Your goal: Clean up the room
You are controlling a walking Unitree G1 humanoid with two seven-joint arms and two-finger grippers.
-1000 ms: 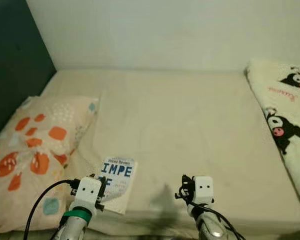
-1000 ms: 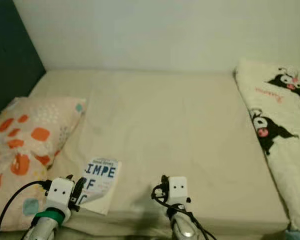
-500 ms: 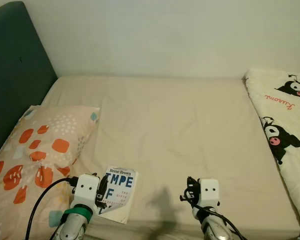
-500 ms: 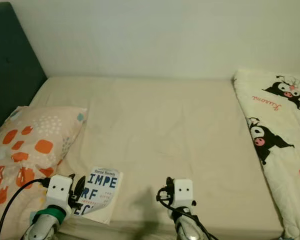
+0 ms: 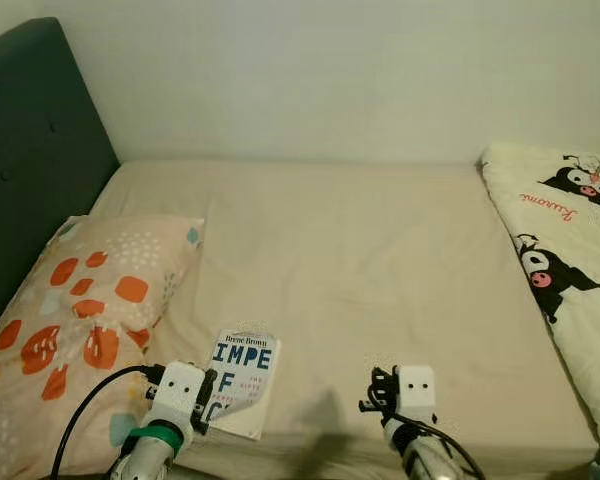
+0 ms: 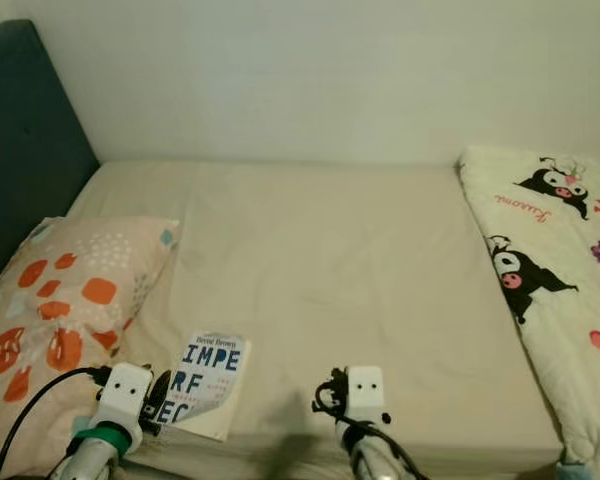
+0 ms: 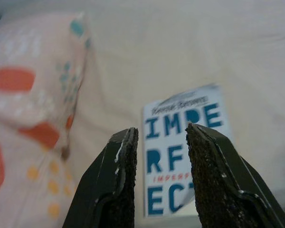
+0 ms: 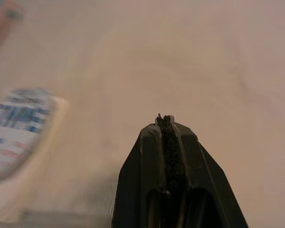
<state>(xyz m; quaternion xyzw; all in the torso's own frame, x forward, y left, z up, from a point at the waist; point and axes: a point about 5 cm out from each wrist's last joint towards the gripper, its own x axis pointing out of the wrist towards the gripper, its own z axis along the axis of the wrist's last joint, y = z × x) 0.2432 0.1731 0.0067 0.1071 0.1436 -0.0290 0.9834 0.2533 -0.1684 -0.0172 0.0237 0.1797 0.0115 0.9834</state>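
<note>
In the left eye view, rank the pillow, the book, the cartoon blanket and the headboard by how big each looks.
1. Pillow, largest, though the frame crops it.
2. Cartoon blanket and headboard look about alike; both are cropped at the frame edge, so I won't rank them.
3. Book, clearly smallest, partly hidden behind the left gripper.

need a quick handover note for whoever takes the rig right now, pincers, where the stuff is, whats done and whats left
Left pincer: open, nothing held, hovering near the bed's front edge, aimed at the book.
Right pincer: shut, nothing held, over bare sheet.
Things: the book lies flat, cover up, near the front edge of the bed, beside the orange-patterned pillow. A cartoon-print blanket lies along the bed's right side.
Done: cannot tell from this moment.
Left: the book sits loose on the bed; with the left pincer lined up on it, picking it up looks like the likely next move.
</note>
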